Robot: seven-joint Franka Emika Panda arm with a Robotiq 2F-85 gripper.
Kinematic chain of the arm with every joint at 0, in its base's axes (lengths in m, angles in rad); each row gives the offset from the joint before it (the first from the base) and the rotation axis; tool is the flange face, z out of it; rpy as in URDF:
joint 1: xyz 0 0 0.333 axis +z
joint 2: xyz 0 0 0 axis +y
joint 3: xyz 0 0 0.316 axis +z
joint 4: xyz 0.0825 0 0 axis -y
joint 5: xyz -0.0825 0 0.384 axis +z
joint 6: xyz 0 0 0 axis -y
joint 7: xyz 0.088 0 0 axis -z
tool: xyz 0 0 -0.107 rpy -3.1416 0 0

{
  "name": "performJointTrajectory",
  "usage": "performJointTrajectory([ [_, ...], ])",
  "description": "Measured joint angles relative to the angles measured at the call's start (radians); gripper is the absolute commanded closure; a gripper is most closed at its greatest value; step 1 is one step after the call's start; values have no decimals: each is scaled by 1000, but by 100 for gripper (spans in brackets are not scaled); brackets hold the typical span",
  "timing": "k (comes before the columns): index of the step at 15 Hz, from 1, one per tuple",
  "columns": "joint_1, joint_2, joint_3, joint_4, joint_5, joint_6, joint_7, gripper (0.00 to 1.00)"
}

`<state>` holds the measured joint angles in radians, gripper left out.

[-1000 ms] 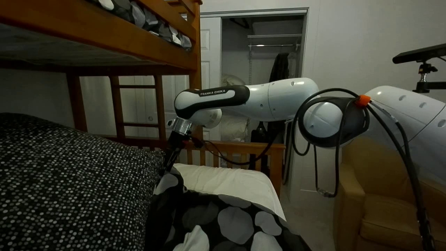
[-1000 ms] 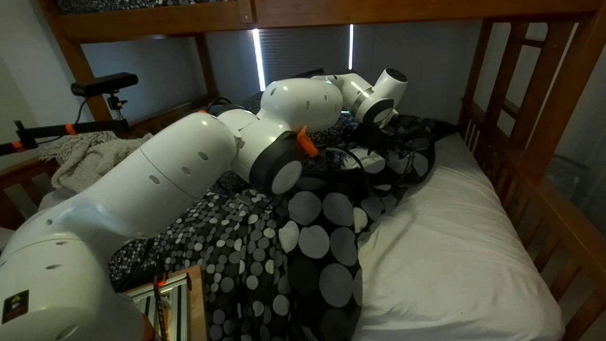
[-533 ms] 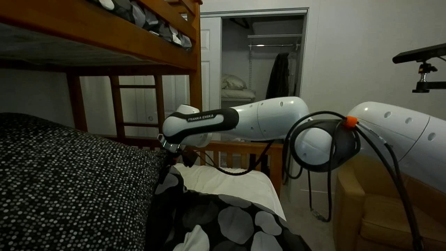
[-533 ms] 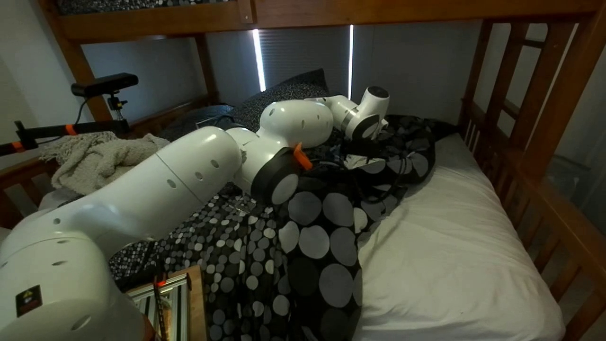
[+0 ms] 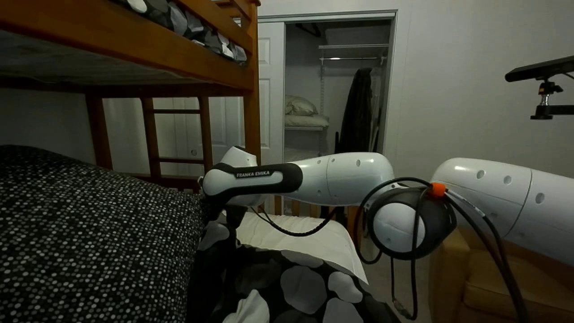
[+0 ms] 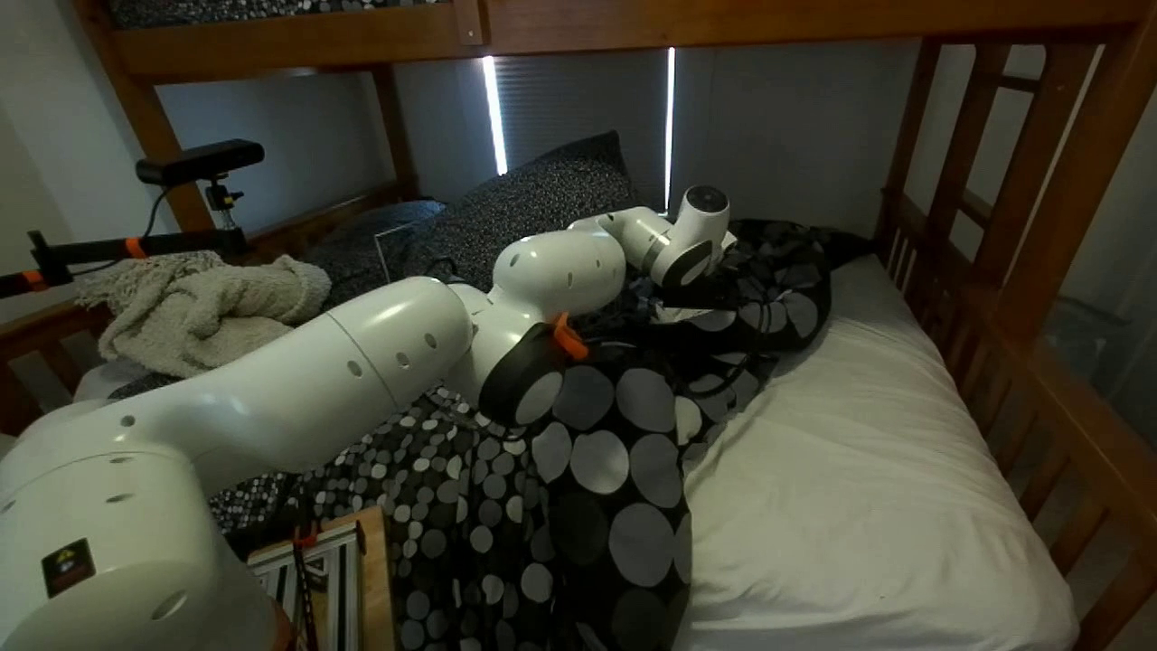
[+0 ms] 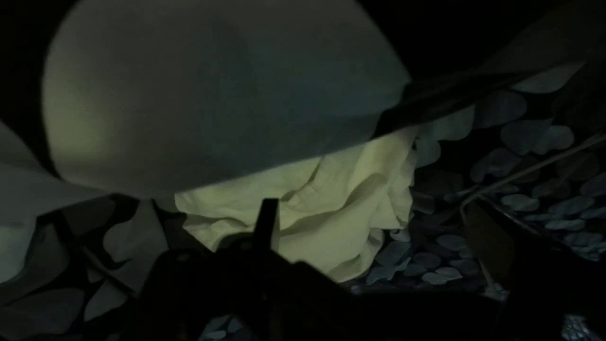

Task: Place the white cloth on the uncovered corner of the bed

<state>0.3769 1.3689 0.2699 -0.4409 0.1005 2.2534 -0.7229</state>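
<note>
bunk bed (image 6: 777,23), both exterior views: brown wooden frame around and above the circle-print blanket (image 6: 601,461). open closet (image 5: 336,78), shown in an exterior view alone: beyond the blanket. robot arm (image 6: 298,380): extended over the blanket, its wrist low above it. white cloth (image 7: 322,222): wrinkled, lying on the blanket, partly hidden by an overhanging blanket fold; in the wrist view it spreads just ahead of the gripper (image 7: 371,205). fingers (image 7: 266,222), plain only in the wrist view: held apart, one in front of the cloth, the other beside it, over the blanket's smaller circles; whether either touches the cloth cannot be told.
</note>
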Motion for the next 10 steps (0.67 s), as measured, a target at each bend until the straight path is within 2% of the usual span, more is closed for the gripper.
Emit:
performJointTrajectory([
  [6, 13, 3, 22, 2, 5, 25, -32, 0],
  [10, 34, 37, 28, -16, 6, 281, -14, 0],
])
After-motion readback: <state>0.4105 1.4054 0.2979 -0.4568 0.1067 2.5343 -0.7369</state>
